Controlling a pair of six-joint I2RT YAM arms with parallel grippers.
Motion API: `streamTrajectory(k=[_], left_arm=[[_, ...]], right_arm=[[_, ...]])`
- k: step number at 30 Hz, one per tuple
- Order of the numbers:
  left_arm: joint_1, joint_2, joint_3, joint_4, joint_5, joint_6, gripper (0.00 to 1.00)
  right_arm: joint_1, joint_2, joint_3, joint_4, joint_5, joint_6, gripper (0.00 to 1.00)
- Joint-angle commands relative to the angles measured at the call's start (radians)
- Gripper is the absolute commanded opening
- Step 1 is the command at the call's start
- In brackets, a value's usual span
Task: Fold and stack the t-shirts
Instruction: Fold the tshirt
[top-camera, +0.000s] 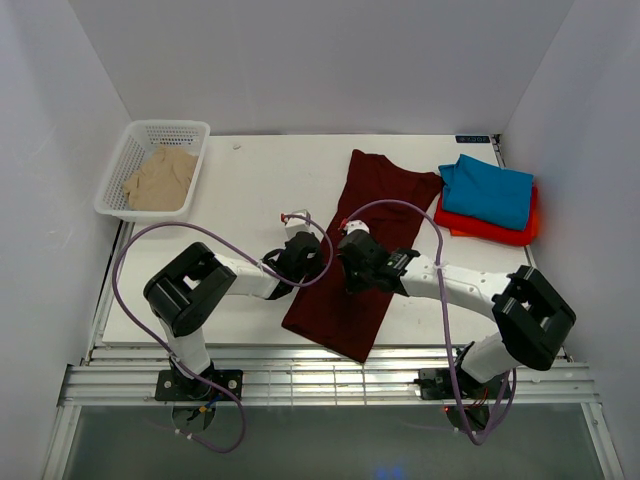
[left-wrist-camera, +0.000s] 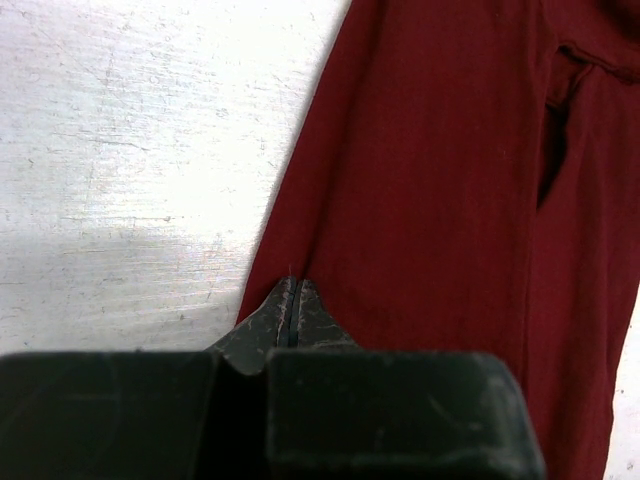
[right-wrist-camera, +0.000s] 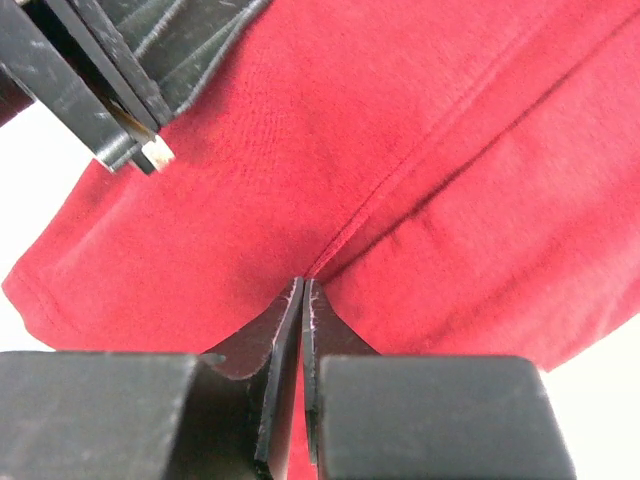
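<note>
The maroon t-shirt (top-camera: 388, 195) lies flat on the white table (top-camera: 250, 185), a little to the 3 o'clock side of its centre. It is folded lengthwise into a long narrow band. Its long axis runs from 1 o'clock at the far end to 7 o'clock at the near end, where a corner reaches the table's near edge. The far end is the wider one. The cloth is a soft, matte knit with a fine weave, and a stitched seam and overlapping layers show in the wrist views.

At 2 o'clock a folded teal-blue t-shirt (top-camera: 490, 188) sits on a folded red-orange t-shirt (top-camera: 495, 233). At 10 o'clock a crumpled beige t-shirt (top-camera: 160, 180) fills a white mesh basket (top-camera: 168, 128).

Both arms are bent sharply at the elbow, forearms low and reaching inward, so the grippers meet just beside each other near the band's mid-length. The left gripper (top-camera: 305, 256) comes in from 9 o'clock. Its jaws are pressed tight together at the shirt's left edge, but whether any cloth is caught between them cannot be told. The right gripper (top-camera: 355, 265) comes in from 3 o'clock. Its jaws are clenched on a raised crease of the maroon cloth, which puckers towards the tips. Purple cables (top-camera: 130, 255) loop above both arms
</note>
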Motion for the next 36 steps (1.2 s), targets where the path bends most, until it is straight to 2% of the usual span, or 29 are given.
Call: streamTrajectory(k=[1,14,19,21,22,25,36], left_arm=[[-0.002,-0.005,-0.026,-0.038,-0.015,-0.006,0.00],[-0.002,-0.009,-0.030,-0.041,-0.016,0.004,0.00],[-0.002,-0.014,-0.030,-0.040,-0.015,0.005,0.00],[-0.002,-0.011,-0.028,-0.043,-0.013,0.005,0.00],[-0.002,-0.012,-0.030,-0.043,-0.012,0.005,0.00],[-0.002,-0.011,-0.030,-0.043,-0.010,0.005,0.00],[-0.002,-0.017,-0.034,-0.050,-0.021,0.016,0.00]], right_arm=[[0.006,-0.039,-0.017,-0.048,0.034,0.025,0.08],[0.026,-0.119,-0.046,-0.140,0.062,0.077,0.08],[0.026,-0.111,-0.074,-0.110,0.038,0.086,0.08],[0.027,-0.094,-0.082,-0.076,0.019,0.088,0.12],[0.027,-0.085,-0.082,-0.062,-0.008,0.088,0.19],[0.039,-0.053,-0.082,-0.019,-0.036,0.091,0.30],[0.073,0.041,-0.053,0.047,-0.075,0.098,0.33]])
